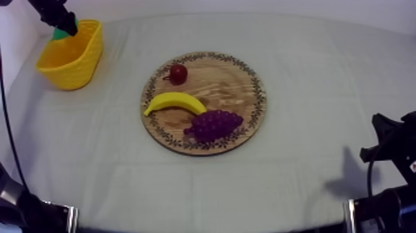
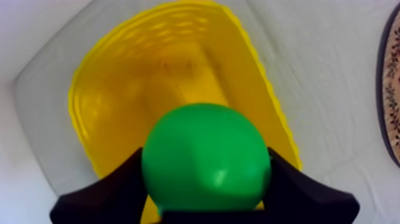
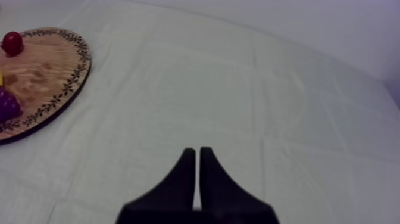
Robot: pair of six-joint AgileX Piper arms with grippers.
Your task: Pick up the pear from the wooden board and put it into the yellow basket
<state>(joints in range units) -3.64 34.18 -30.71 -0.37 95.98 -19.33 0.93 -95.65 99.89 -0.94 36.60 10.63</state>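
The left gripper (image 2: 205, 154) and right gripper (image 3: 197, 152) have matte black fingers (image 3: 178, 193), broad-based and tapering to tips; the black arms (image 1: 30, 211) carry silvery bands (image 1: 70, 218).

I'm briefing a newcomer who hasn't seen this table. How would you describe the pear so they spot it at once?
Find the yellow basket at the far left of the table. Over its opening the left hand is shut on the pear. It is the only green fruit and the only one off the wooden board, where the banana, grapes and small red fruit lie.
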